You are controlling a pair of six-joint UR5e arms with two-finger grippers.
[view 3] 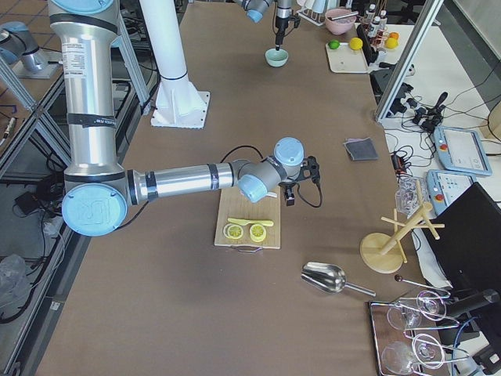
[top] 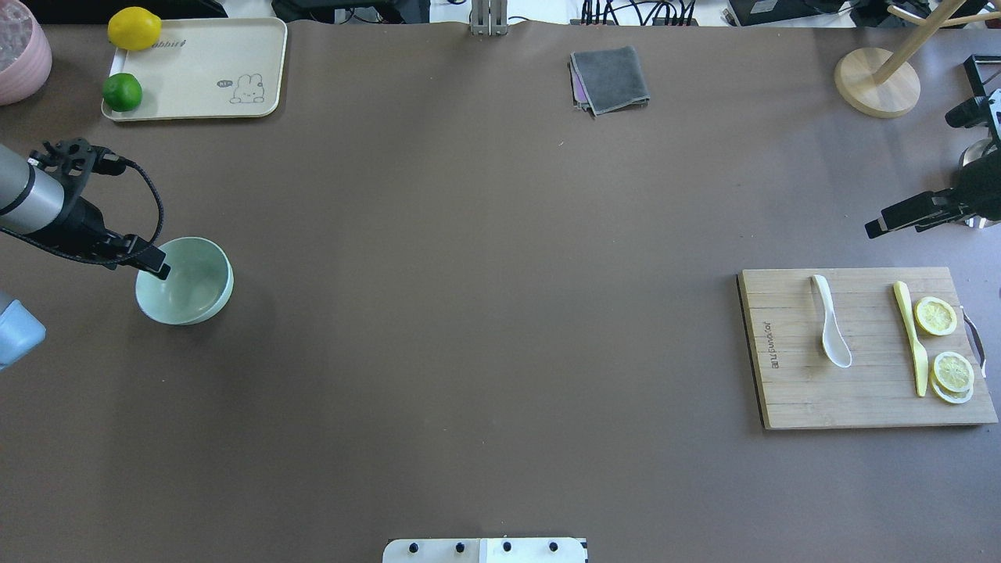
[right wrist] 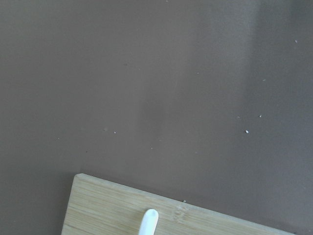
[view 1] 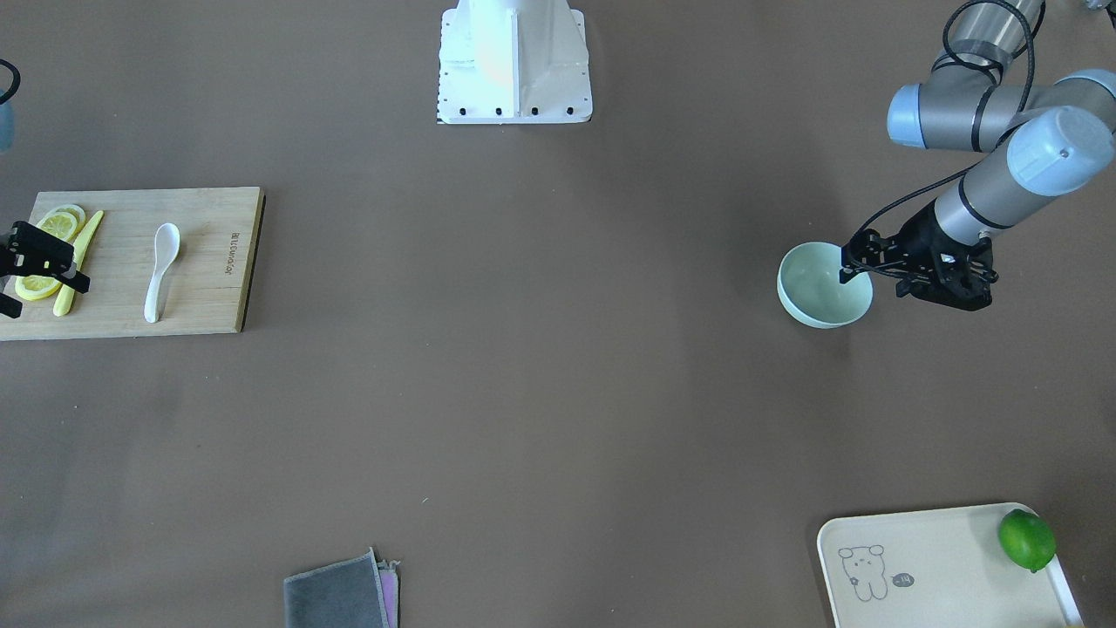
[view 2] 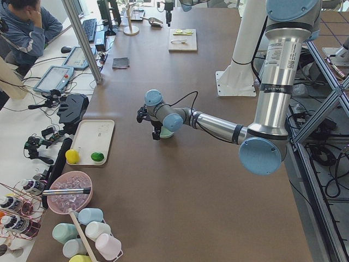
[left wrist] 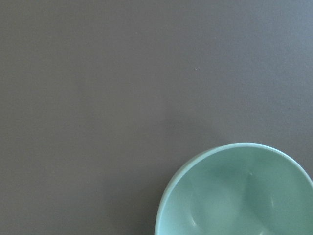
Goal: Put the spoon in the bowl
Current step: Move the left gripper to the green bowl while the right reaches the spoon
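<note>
The white spoon (view 1: 161,270) lies on a wooden cutting board (view 1: 209,288), scoop toward the robot; it also shows in the overhead view (top: 830,328). Its handle tip shows in the right wrist view (right wrist: 149,220). The mint-green bowl (view 1: 815,292) stands on the table at the far other end (top: 195,285) and fills the lower right of the left wrist view (left wrist: 239,196). My left gripper (view 1: 872,283) looks open, its fingers on either side of the bowl's rim. My right gripper (view 1: 42,294) looks open and empty, raised at the board's far edge, near the spoon's handle end.
A yellow knife (top: 911,336) and lemon slices (top: 936,316) lie on the board beside the spoon. A cream tray (top: 203,78) with a lime and a lemon is at the far left. A grey cloth (top: 610,78) and a wooden stand (top: 876,82) are at the far edge.
</note>
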